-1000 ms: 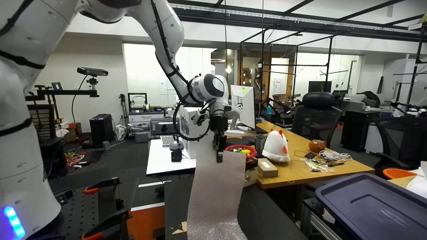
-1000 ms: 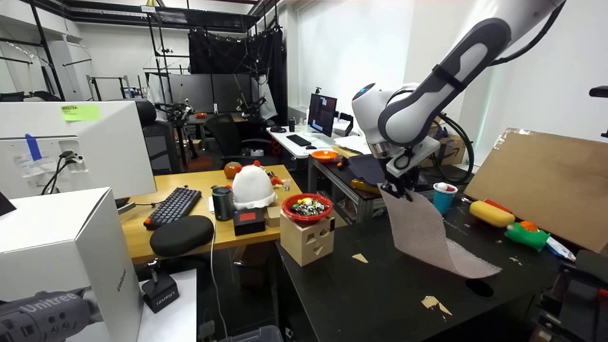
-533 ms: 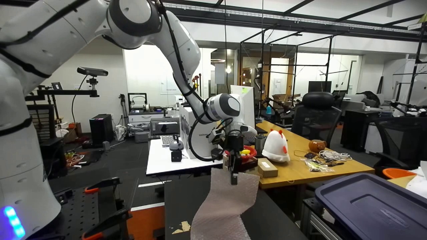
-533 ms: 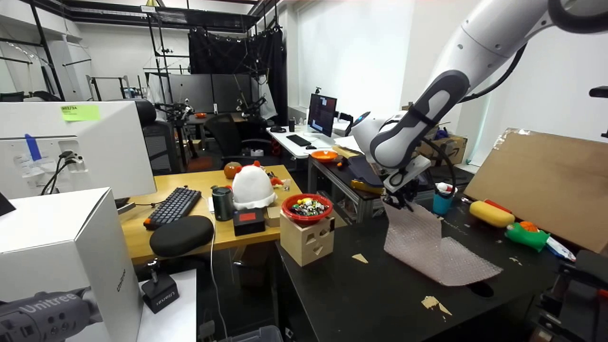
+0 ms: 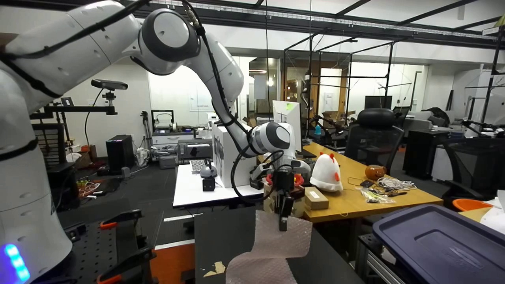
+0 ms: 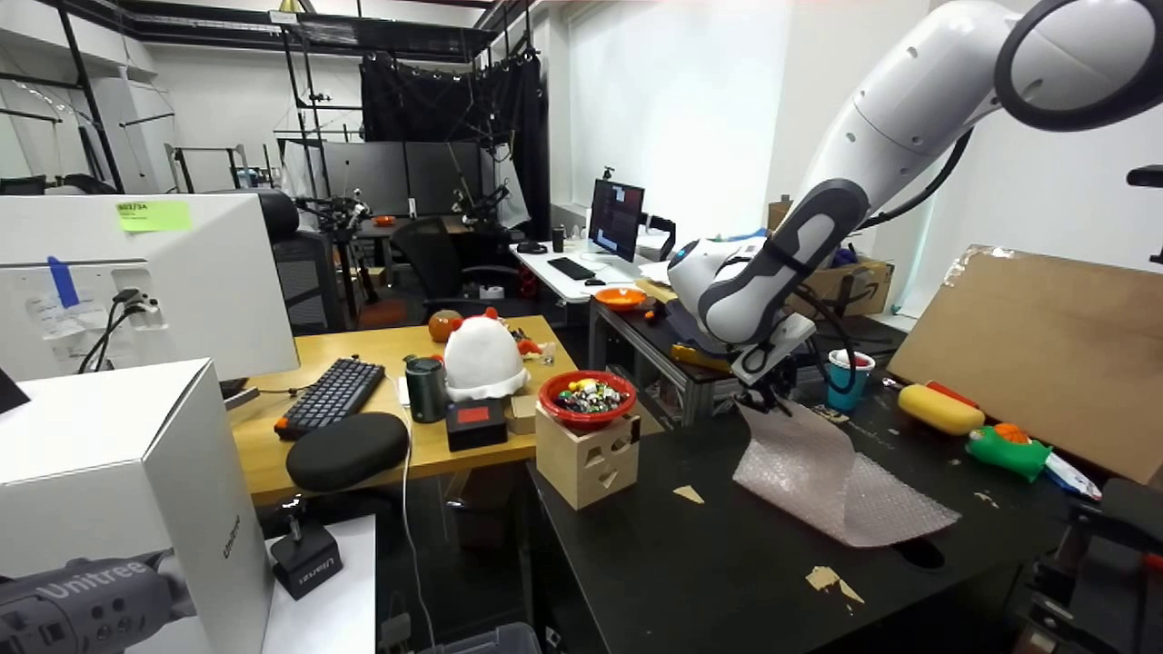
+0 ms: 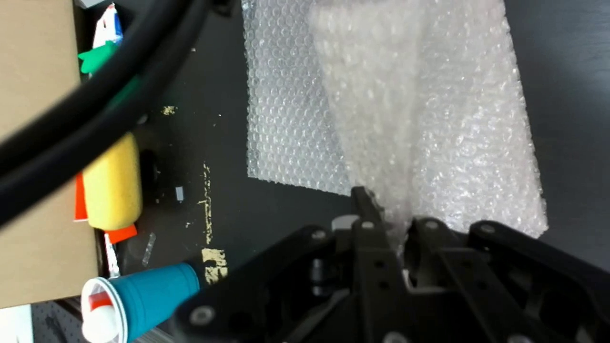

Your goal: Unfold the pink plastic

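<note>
The claw (image 7: 394, 224) is low in the wrist view, right of centre, and we see it pinching the pink plastic (image 7: 476, 143), which narrows to a thin strip where it is gripped. The bubbled surface of the pink plastic fills the upper middle of that frame, with dark tabletop (image 7: 267, 219) showing on both sides. In an exterior view the arm (image 5: 169, 35) reaches in from the left edge, and we find the pink plastic running from right of centre down to the bottom edge, with a bend across it; a dark blue lid (image 5: 446, 252) sits at lower right. In an exterior view a blue cup (image 6: 845, 389) stands right of centre, and just to its left the pink plastic slopes down from the claw, then spreads over the tabletop toward the lower right. Farther right in that frame we have a yellow rounded thing (image 6: 940, 409), a green thing (image 6: 1008, 451) with an orange top and, along the right edge, a tilted cardboard panel (image 6: 1045, 354). Near the centre of it, a red bowl (image 6: 586, 420) of small colourful things rests on a wooden block (image 6: 568, 465)
</note>
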Controlling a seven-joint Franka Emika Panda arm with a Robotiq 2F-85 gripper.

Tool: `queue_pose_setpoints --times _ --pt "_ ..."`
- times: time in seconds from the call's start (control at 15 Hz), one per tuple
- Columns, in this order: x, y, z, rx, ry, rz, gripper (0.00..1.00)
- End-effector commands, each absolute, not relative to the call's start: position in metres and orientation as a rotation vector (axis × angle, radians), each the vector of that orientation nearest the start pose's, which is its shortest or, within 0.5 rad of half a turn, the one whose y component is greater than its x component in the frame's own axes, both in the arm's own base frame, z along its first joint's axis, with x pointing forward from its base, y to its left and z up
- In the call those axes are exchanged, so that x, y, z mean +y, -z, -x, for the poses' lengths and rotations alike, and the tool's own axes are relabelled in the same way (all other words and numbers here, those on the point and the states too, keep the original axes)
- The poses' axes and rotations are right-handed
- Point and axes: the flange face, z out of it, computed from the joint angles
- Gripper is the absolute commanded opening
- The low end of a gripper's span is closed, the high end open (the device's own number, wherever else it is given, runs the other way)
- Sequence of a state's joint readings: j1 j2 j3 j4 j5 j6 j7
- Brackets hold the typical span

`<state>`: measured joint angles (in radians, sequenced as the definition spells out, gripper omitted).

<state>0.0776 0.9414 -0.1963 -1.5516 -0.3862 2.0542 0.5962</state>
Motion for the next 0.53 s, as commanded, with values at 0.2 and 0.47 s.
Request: queue_pose_setpoints --times 0.2,0.47 --pt "-0.028 -0.109 -0.641 -0.253 0.456 -2.756 0.02" --pt "-0.006 -0.118 -0.644 -0.119 0.505 -2.876 0.02"
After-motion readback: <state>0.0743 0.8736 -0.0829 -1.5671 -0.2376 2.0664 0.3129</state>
